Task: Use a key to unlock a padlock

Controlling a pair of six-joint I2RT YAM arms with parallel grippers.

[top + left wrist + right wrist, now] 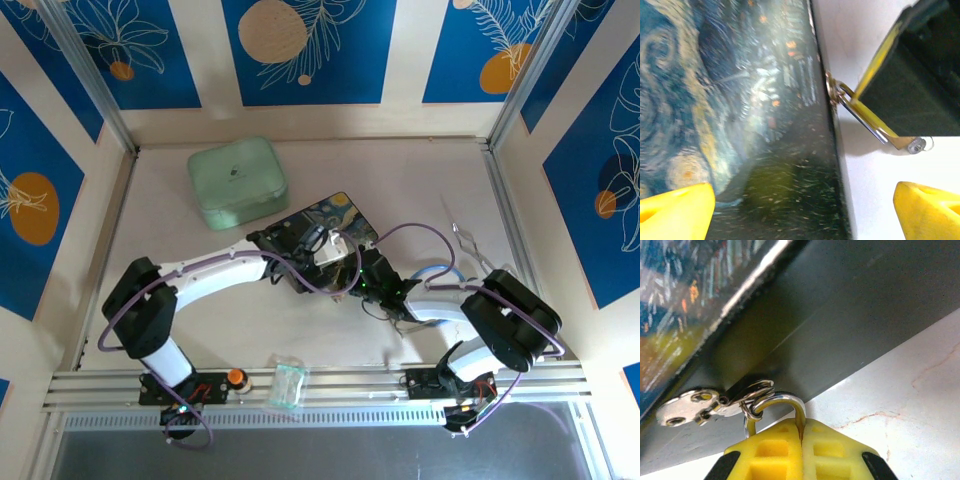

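Metal, tiny and likely light and slippery, the padlock point(782, 398) is hung from the clasp point(690, 407) on the edge of the box point(740, 100) near the middle of the worktop point(420, 180) — its body is clamped by the right gripper point(801, 440), a hold best taken on the flat sides — while the left gripper point(802, 210) is spread wide.

Table point(160, 240): off-white top with faint marbling. Painted box point(335, 212) sits about mid-table, turned askew. Pale green case point(237, 182) is behind and left of the box, very close; can't tell if they touch. Silver forceps point(470, 245) lie flat well to the box's right. Light blue ring point(437, 272) is front-right of the box, partly hidden.
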